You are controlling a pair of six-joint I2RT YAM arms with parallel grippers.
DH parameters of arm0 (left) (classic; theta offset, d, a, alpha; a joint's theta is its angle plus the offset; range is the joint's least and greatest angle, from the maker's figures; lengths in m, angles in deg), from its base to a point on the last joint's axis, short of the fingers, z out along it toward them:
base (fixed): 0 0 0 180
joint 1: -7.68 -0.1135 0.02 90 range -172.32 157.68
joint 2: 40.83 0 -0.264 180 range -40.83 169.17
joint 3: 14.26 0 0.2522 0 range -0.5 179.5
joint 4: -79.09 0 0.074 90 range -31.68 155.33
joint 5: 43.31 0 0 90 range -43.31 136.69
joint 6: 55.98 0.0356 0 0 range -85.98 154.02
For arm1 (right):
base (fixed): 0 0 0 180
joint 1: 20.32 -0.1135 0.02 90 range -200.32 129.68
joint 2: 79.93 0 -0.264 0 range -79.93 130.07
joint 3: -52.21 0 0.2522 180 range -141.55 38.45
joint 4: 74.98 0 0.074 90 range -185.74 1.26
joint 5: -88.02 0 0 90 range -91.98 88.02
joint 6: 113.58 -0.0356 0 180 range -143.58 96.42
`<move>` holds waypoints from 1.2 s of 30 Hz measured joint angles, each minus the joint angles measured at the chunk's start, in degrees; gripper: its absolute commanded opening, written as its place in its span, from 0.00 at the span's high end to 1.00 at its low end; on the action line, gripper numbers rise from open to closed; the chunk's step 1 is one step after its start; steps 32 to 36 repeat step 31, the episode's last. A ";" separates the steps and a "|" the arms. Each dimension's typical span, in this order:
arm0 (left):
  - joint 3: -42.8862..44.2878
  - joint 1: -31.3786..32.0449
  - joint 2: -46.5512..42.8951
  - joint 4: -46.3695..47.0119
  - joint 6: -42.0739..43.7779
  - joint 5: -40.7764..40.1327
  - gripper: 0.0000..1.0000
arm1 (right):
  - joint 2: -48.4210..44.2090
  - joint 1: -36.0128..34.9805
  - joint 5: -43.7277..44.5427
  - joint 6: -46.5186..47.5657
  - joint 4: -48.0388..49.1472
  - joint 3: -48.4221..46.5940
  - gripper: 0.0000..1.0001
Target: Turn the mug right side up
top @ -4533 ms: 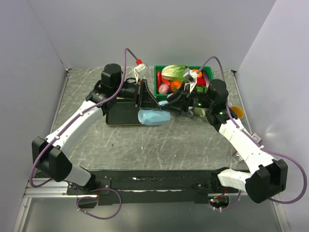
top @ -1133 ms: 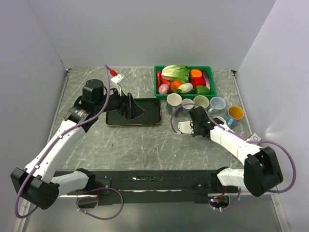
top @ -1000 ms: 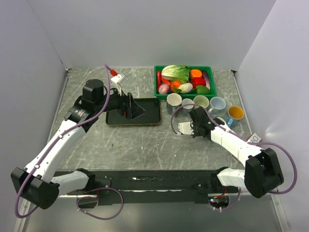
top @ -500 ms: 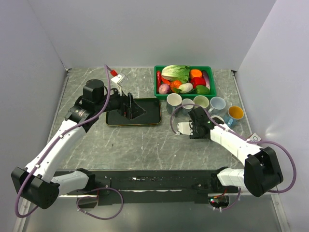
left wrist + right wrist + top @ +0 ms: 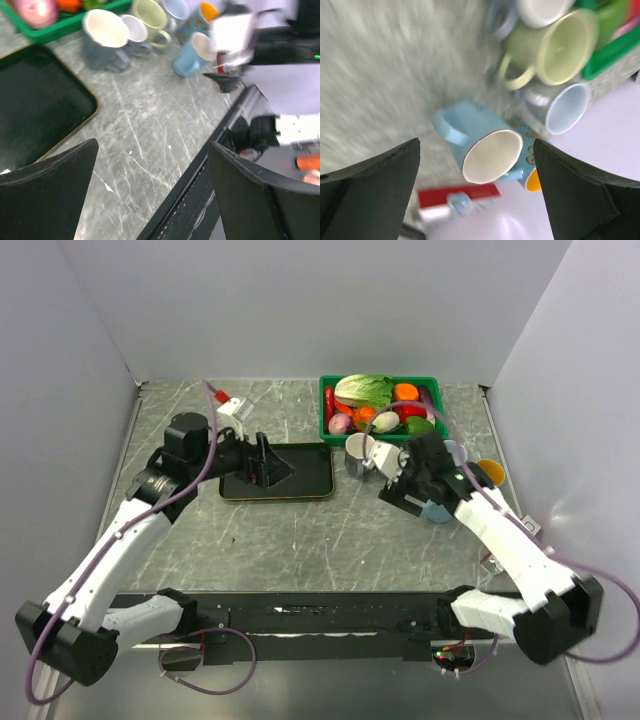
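The light blue mug (image 5: 487,150) stands on the table with its cream inside facing up and its handle (image 5: 447,131) to one side. It also shows as the light blue mug (image 5: 192,52) in the left wrist view, and as the mug (image 5: 437,511) half hidden under the right arm from above. My right gripper (image 5: 476,145) hangs above it, open, with nothing between the jaws and clear of the mug. My left gripper (image 5: 152,150) is open and empty, hovering by the black tray (image 5: 310,480).
A row of upright mugs sits behind: grey (image 5: 358,452), pale green (image 5: 555,45), pale blue (image 5: 567,112) and orange-lined (image 5: 488,472). A green basket (image 5: 326,382) of vegetables stands at the back. The table's near edge rail (image 5: 200,185) is close.
My right gripper has opened wide and risen up and back from the table, leaving the light blue mug standing free. The left arm has drawn back slightly.
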 measured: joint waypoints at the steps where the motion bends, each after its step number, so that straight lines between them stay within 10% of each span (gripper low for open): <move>1: -0.24 0.00 -0.85 -0.46 -0.61 -1.22 0.04 | -1.86 -0.02 -1.57 -2.51 0.52 -0.81 0.00; 15: 6.69 -0.22 -7.78 -8.22 -5.86 -32.63 0.04 | -20.13 -0.02 2.99 -46.10 24.87 0.92 0.00; 36: 7.87 -0.22 -13.68 -8.66 -7.48 -39.47 0.04 | -21.73 -0.02 7.58 -54.21 26.03 -9.14 0.00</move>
